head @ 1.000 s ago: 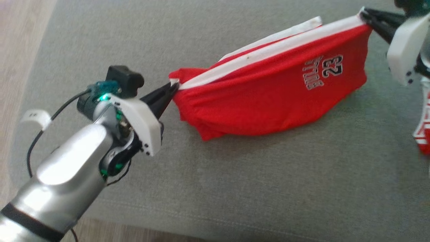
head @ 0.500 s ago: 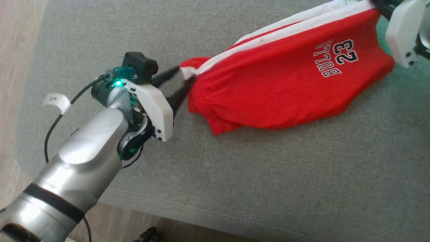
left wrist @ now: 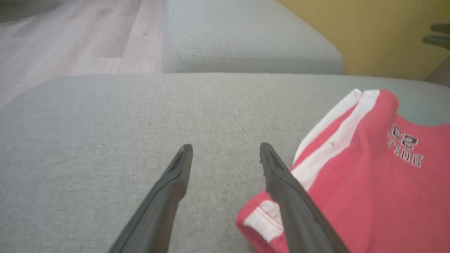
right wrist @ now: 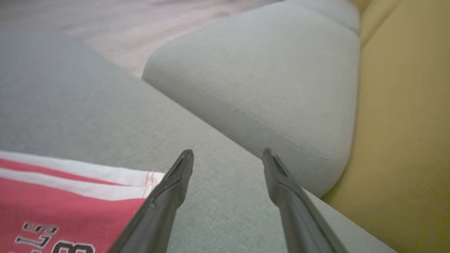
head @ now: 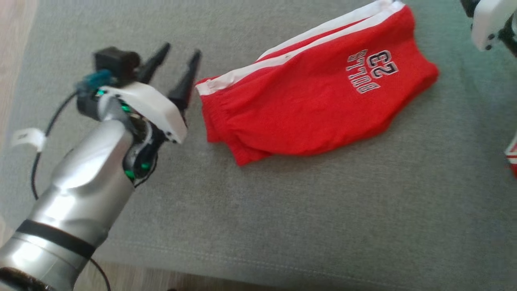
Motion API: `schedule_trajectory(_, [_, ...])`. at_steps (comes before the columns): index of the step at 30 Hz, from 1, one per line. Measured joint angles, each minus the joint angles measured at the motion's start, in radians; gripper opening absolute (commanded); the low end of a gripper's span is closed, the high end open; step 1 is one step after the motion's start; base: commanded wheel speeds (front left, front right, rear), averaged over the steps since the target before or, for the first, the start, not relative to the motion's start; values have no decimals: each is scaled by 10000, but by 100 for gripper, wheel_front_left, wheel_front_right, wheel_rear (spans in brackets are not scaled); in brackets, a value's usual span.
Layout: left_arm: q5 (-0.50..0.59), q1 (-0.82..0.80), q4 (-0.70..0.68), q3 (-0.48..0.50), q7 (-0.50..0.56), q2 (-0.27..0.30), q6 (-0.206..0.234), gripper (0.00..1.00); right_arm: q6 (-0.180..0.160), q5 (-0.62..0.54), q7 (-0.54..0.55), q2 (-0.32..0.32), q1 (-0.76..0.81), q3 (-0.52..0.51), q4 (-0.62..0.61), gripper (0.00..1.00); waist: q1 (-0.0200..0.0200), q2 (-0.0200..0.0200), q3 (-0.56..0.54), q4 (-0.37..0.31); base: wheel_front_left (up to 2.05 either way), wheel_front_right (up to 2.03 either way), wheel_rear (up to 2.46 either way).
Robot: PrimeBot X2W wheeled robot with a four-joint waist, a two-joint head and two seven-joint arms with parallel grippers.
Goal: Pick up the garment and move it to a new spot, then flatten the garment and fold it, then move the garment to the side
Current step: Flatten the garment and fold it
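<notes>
Standing with its two dark fingers spread wide and nothing between them, the left gripper [head: 181,49] hovers just beside the gathered end of the red garment [head: 307,109]. One finger is close to the white corner [head: 205,86] where the side stripe ends. The right gripper [right wrist: 227,152] is spread and empty too, poised over the cushion next to the stripe's other end.

The garment is a pair of sports shorts with a number print [head: 371,70]. It lies loose and doubled over on the grey sofa cushion [head: 282,226], slanting across it with the striped edge on the far side.

It looks light, thin and entirely limp, so it would likely sag between two holds and bunch wherever it is let go. Nothing about it seems fragile, though the smooth jersey could slip out of a shallow pinch.

The best holds are probably the two ends of the striped edge. The gathered band at the left is thicker and should give the fingers more to bite on. Each pinch needs to catch every layer, or the lower ones will trail. The soft upholstery yields, so the fingers can press in to get under an edge.
</notes>
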Motion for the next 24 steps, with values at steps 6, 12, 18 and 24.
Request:
schedule_trajectory(6, [-382,639,-376,1028,-476,10,717,100,0,-393,-1891,1112,1300,-725,1104,100,-2,0,-703,-366,0,0,0])
schedule_trajectory(12, [-130,1537,-1147,1850,-562,94,1321,100,0,-817,-2615,1582,1794,-1856,1390,100,-2,0,-1499,-737,0,0,0])
schedule_trajectory(18, [683,2584,-2274,2690,-564,77,1732,100,0,-1827,-2677,1618,2397,-3822,151,100,-2,0,-2055,-1045,0,0,0])
schedule_trajectory(24, [1710,4139,-3097,3382,-564,-255,1887,100,0,-4046,-2677,1705,5086,-6594,-1977,100,-2,1,-2652,-1266,0,0,0])
